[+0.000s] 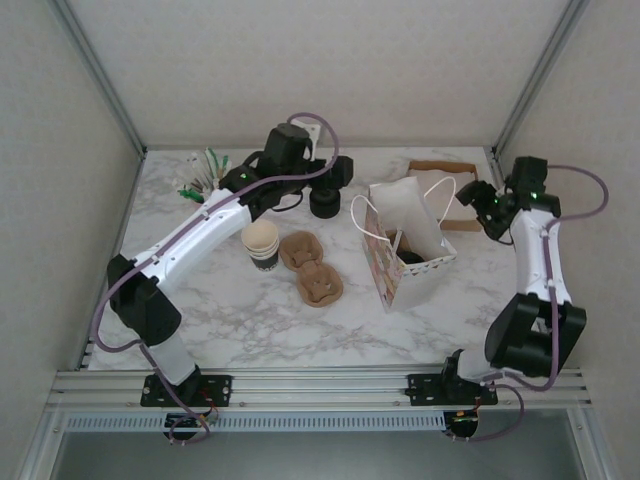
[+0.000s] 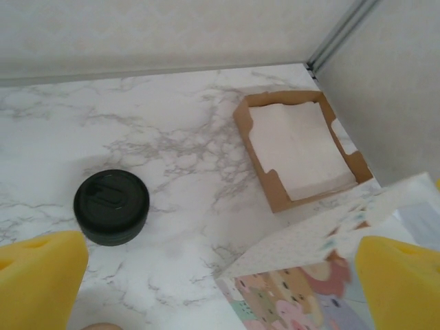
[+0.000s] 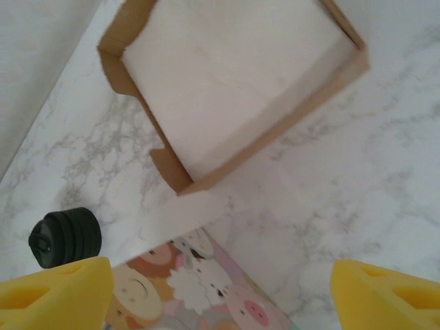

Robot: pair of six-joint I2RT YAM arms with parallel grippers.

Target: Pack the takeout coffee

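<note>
Left gripper [image 2: 220,278]: jaws wide, empty, lid stack [image 2: 111,206] at 9 o'clock | right gripper [image 3: 220,292]: wide, empty, napkin box [image 3: 227,89] at 12 | takeout coffee [image 1: 408,257]: apparently the dark shape inside gift bag [image 1: 412,222] | step: cup seemingly bagged; next, take napkins with right gripper.

White-grey marbled tabletop [image 1: 250,320]: smooth, faint sheen noted. White paper gift bag with pastel cartoon print [image 1: 405,225]: matt, lightly creased. Behind the bag, a brown cardboard tray [image 2: 242,124], matt, rough-cut edges, is filled with soft white paper napkins [image 2: 299,148]. Left of the bag: squat pile of black plastic lids [image 2: 111,206], satin gloss; brown moulded-pulp cup carriers [image 1: 320,285], rough, fibrous. Pads [image 2: 41,275] of the left gripper [image 2: 220,275]: matt yellow.
</note>
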